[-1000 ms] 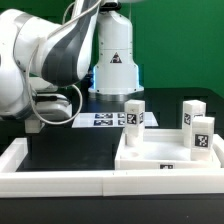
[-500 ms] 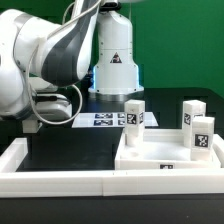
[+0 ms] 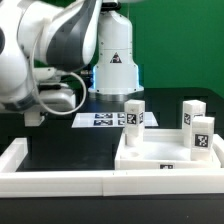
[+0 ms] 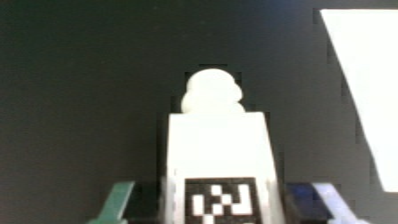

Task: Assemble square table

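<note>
Gripper (image 4: 214, 205) fingertips cut off; leg (image 4: 219, 150) blurred.

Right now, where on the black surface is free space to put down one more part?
Free: the black strip between the marker board and the white rim, at the tabletop's exterior-view left. Crowded: the tabletop itself, carrying three legs.

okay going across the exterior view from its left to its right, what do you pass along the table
Robot arm → marker board → first upright leg → second upright leg → third upright leg, all three standing on the square tabletop.
</note>
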